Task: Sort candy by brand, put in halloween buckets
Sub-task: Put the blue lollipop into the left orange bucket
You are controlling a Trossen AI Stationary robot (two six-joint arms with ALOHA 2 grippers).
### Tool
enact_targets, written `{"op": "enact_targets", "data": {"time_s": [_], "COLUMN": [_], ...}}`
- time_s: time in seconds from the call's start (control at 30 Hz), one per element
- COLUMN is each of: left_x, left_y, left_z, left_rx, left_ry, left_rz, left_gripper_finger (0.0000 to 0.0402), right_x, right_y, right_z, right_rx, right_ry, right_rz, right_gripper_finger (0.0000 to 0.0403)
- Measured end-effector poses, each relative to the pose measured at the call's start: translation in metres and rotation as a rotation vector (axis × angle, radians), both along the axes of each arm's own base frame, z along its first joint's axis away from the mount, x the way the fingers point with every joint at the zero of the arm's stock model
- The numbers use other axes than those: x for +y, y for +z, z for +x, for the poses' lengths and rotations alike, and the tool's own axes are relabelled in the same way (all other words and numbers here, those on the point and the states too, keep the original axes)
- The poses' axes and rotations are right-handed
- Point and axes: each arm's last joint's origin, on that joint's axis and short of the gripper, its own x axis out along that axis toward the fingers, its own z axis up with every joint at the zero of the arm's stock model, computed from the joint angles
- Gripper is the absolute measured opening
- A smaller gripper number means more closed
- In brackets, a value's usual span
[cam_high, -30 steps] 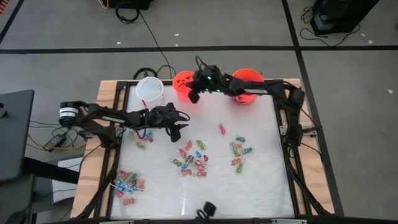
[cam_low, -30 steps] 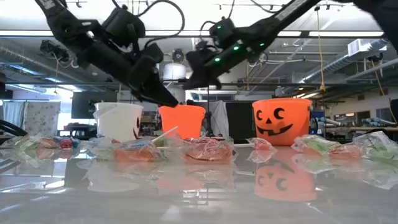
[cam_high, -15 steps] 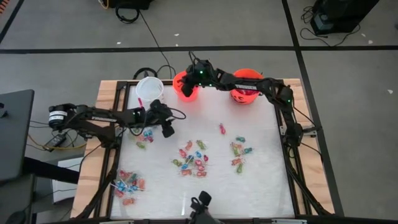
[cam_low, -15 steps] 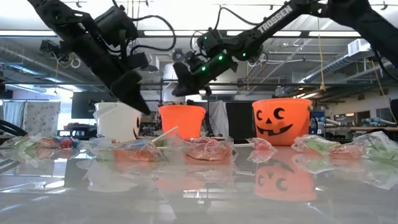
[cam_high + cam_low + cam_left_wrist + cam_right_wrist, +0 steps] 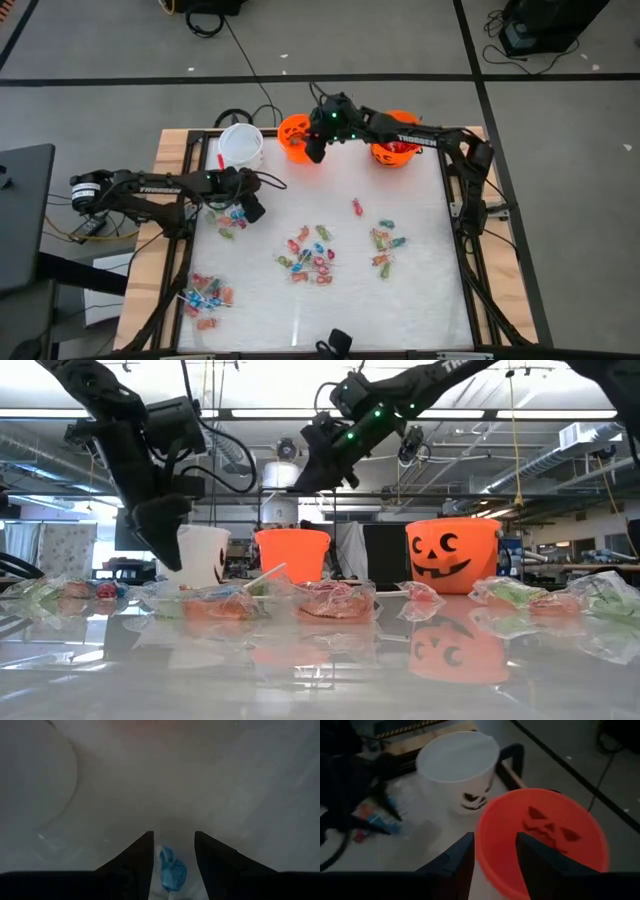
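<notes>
The desk has a pale, smooth and slightly shiny top inside a dark frame with wooden edges. On it lie many small wrapped sweets in crinkled clear and coloured wrappers, in loose groups: one at the lower left of the high view, one in the centre, one to the right of centre, and a single red piece above them.

Three round plastic buckets stand upright in a row along the upper edge of the desk. The white bucket is on the left, the small orange bucket in the middle and the larger orange bucket on the right. In the low view the larger orange one turns its black jack-o'-lantern face to the camera.

The left end effector is low over the sweets just below the white bucket. Its fingers are apart, and in the left wrist view a blue wrapped piece shows between them; I cannot tell if they grip it.

The right end effector hangs over the rim of the small orange bucket. Its fingers stand apart with nothing between them, pointing down at the bucket's open mouth.
</notes>
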Motion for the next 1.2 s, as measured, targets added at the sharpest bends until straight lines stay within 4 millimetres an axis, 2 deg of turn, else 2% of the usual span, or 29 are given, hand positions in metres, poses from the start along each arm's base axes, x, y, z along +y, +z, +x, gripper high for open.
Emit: {"op": "enact_targets", "data": {"time_s": [0.23, 0.7, 0.8, 0.97, 1.2], "left_x": [0.004, 0.006, 0.006, 0.006, 0.011], "left_y": [-0.001, -0.011, -0.011, -0.01, -0.001], "left_z": [-0.002, -0.004, -0.004, -0.002, 0.009], "left_rx": [-0.001, 0.061, 0.06, 0.039, -0.053], "left_ry": [0.034, 0.079, 0.075, 0.045, -0.048], "left_rz": [-0.022, -0.106, -0.117, -0.119, -0.091], "left_gripper_finger": [0.0147, 0.0143, 0.0115, 0.0018, 0.0004], "right_x": [0.016, 0.017, 0.018, 0.019, 0.032], "right_y": [-0.013, -0.017, -0.017, -0.019, -0.023], "right_z": [0.004, 0.003, 0.003, 0.003, 0.004], "right_rx": [0.018, 0.024, 0.032, 0.04, 0.096], "right_ry": [0.042, 0.052, 0.052, 0.071, 0.115], "right_rz": [0.004, 0.013, 0.017, 0.035, 0.053], "right_gripper_finger": [0.0156, 0.0155, 0.0155, 0.0155, 0.0153]}}
